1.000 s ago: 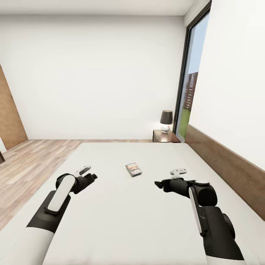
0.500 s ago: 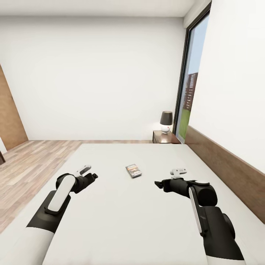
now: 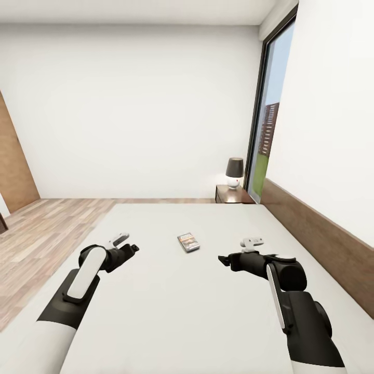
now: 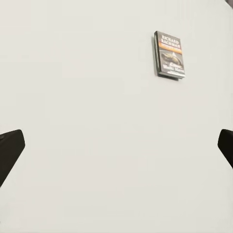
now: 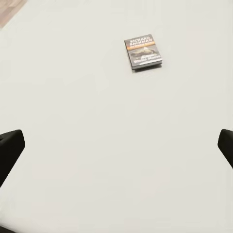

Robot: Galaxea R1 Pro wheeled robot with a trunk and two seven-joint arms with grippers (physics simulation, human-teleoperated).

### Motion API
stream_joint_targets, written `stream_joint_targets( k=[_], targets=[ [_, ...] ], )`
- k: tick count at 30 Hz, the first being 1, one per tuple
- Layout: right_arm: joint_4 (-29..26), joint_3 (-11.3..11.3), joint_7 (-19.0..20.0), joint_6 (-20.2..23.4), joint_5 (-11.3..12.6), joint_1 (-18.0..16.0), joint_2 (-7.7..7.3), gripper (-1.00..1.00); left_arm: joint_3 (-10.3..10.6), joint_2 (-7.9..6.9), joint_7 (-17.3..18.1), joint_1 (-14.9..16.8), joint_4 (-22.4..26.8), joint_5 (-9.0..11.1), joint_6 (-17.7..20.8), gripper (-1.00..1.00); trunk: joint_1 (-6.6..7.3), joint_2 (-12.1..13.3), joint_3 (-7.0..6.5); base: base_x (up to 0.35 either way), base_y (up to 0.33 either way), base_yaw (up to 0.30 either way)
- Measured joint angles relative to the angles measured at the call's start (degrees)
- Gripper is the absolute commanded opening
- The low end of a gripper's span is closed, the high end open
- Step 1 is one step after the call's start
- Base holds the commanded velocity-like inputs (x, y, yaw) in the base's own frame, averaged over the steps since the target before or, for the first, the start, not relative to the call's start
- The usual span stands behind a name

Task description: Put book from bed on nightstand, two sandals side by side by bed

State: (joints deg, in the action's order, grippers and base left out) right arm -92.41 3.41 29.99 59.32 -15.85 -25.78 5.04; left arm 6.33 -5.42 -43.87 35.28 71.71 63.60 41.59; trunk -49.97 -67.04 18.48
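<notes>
1. The book [image 3: 188, 241] lies flat, cover up, on the mattress of the bed [image 3: 171, 311], ahead of me and between my two arms, touched by neither.
2. My left gripper [image 3: 129, 249] and right gripper [image 3: 224, 259] both hover over the mattress with fingers spread wide, holding nothing.
3. I judge this the approach to the book; no grasp has begun.
4. Next I must reach one gripper forward and down, and close on the thin edge.
5. The nightstand [image 3: 234, 193] stands beyond the bed's far corner, bearing a lamp [image 3: 234, 172].
6. Around: wood-plank floor [image 3: 36, 228], white walls, tall window [image 3: 265, 130].
</notes>
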Motion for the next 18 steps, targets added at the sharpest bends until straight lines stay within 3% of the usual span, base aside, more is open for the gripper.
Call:
stream_joint_targets(
  k=[6,18],
  targets=[
    [0.0,0.0,0.0,0.0,0.0,0.0,-0.04,1.00,0.0,-0.14,0.0,-0.2,-0.2,-0.2,0.1,1.00,0.01,0.0,0.00,0.078,0.000,0.000],
    [0.0,0.0,0.0,0.0,0.0,0.0,-0.10,1.00,-0.2,-0.21,0.0,-0.4,-0.2,-0.4,0.1,1.00,0.02,0.0,0.00,0.241,0.000,0.000]
  ],
)
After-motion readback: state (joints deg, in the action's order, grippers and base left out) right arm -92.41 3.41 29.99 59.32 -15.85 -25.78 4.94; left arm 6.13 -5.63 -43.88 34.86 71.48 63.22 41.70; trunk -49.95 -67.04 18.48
